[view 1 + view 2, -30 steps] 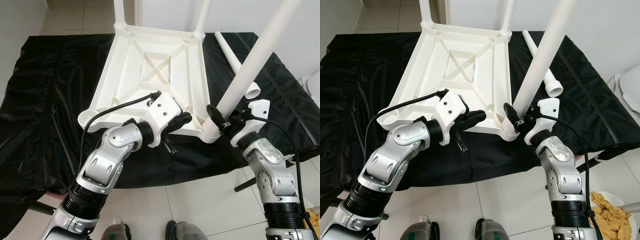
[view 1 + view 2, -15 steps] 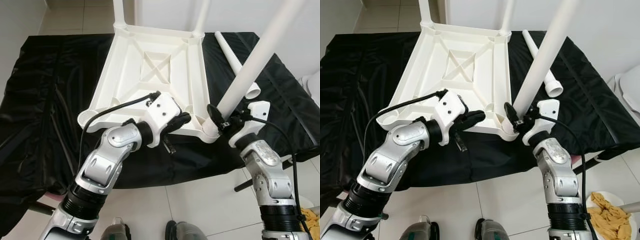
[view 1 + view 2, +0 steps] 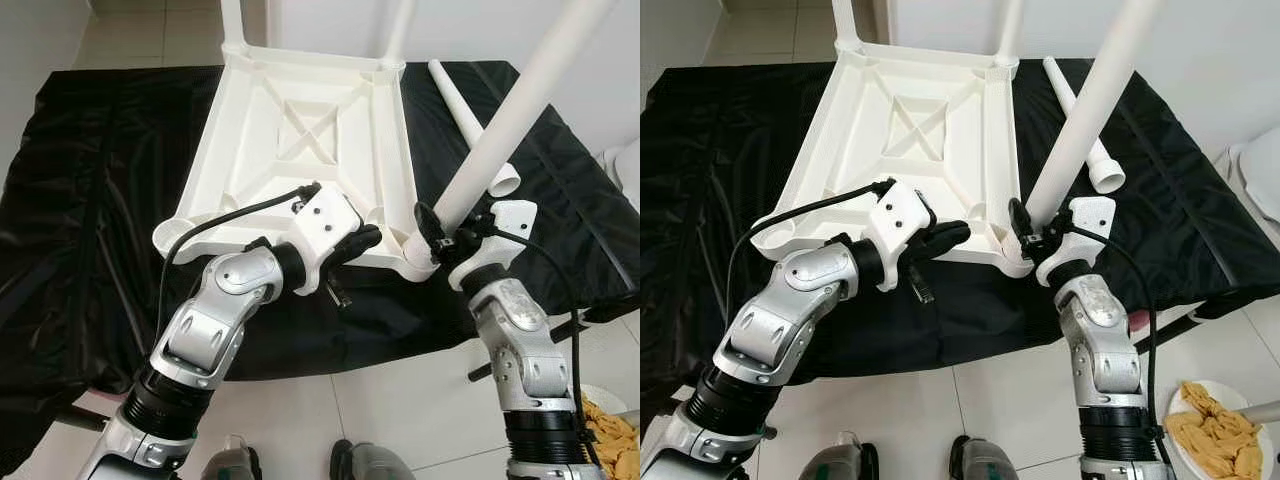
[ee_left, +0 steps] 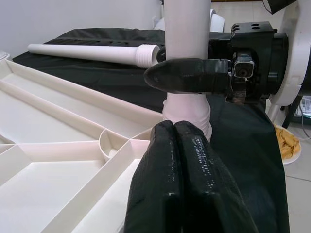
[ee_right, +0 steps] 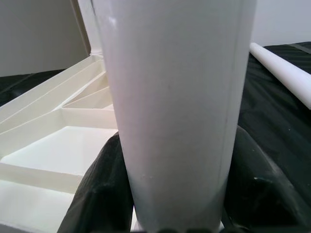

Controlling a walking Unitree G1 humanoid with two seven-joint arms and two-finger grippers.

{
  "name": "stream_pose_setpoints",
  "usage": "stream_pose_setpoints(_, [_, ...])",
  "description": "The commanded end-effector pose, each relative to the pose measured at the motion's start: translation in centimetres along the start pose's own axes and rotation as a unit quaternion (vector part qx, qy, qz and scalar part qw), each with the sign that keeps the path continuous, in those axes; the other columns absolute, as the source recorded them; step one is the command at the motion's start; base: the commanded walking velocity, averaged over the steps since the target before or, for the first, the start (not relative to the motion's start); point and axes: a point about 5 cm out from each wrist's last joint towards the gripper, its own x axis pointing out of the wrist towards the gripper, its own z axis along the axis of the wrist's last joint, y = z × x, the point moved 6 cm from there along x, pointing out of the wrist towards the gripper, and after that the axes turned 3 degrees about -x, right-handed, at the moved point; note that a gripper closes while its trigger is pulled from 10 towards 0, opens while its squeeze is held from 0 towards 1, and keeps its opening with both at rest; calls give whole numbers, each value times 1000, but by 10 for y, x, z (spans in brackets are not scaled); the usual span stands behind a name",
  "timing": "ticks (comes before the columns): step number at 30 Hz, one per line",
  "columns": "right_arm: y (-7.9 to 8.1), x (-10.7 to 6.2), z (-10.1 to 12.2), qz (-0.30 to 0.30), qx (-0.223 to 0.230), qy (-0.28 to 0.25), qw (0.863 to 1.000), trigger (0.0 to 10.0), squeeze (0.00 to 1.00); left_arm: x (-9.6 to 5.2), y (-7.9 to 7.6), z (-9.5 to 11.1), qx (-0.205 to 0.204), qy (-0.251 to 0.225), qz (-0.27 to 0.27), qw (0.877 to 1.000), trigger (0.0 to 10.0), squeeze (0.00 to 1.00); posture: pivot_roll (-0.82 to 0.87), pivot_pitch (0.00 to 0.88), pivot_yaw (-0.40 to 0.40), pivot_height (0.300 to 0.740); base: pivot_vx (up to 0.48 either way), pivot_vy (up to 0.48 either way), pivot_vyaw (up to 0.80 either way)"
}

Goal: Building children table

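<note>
We see the white tabletop (image 3: pixel 300 150) lying upside down on the black sheet (image 3: pixel 90 200), its ribbed underside a shallow tray of bare compartments; our right gripper (image 3: pixel 437 232) is clamped around the base of a white leg (image 3: pixel 510 120) that stands in the corner socket at 4 o'clock, while our left gripper (image 3: pixel 360 240), fingers (image 4: pixel 182 184) pressed together on nothing, hovers above the near rim beside that socket. A spare leg (image 3: pixel 470 120) lies on the sheet at 2 o'clock, two far legs are cut off at the top edge, and a plate (image 3: pixel 1215 430) at 5 o'clock holds yellowish pieces we cannot identify.
</note>
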Motion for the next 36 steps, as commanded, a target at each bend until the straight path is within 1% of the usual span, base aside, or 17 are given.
stream_pose_setpoints(1, [0,-7,-37,-19,18,74,997,10000,0,-1,0,1,-1,-1,13,1000,10000,0,65,130,-26,740,0,0,0])
stream_pose_setpoints(10, [7,-3,-31,-57,22,60,996,10000,0,-1,1,1,-2,-1,13,1000,10000,0,65,130,-27,740,0,0,0])
stream_pose_setpoints(16, [6,-2,-31,-75,23,65,995,10000,0,-1,1,1,-1,-1,13,1000,10000,0,64,129,-30,740,0,0,0])
stream_pose_setpoints(20, [1,1,-33,-115,20,76,990,10000,0,0,1,1,-1,-2,14,1000,10000,0,64,128,-31,740,0,0,0])
stream_pose_setpoints(22, [1,1,-33,-115,20,76,990,10000,0,0,1,1,-1,-2,14,1000,10000,0,64,128,-31,740,0,0,0])
stream_pose_setpoints(24, [-4,1,-33,-139,19,78,987,10000,0,0,1,2,-1,-2,14,1000,10000,0,66,127,-32,740,0,0,0])
stream_pose_setpoints(25, [-4,1,-33,-139,19,78,987,10000,0,0,1,2,-1,-2,14,1000,10000,0,66,127,-32,740,0,0,0])
stream_pose_setpoints(26, [-8,0,-34,-161,18,81,983,10000,0,0,1,2,-1,-2,14,1000,10000,0,66,127,-32,740,0,0,0])
stream_pose_setpoints(27, [-8,0,-34,-161,18,81,983,10000,0,0,1,2,-1,-2,14,1000,10000,0,66,127,-32,740,0,0,0])
stream_pose_setpoints(29, [-16,-1,-37,-198,15,84,976,10000,0,0,1,2,0,-2,14,1000,10000,0,69,127,-33,740,0,0,0])
stream_pose_setpoints(30, [-16,-1,-37,-198,15,84,976,10000,0,0,1,2,0,-2,14,1000,10000,0,69,127,-33,740,0,0,0])
stream_pose_setpoints(32, [-19,-3,-37,-218,10,80,973,10000,0,0,1,2,0,-2,15,1000,10000,0,70,125,-33,740,0,0,0])
stream_pose_setpoints(34, [-19,-3,-37,-218,10,80,973,10000,0,0,1,2,0,-2,15,1000,10000,0,70,125,-33,740,0,0,0])
stream_pose_setpoints(36, [-22,-3,-35,-244,9,73,967,10000,0,0,2,2,1,-1,16,1000,10000,0,72,125,-32,740,0,0,0])
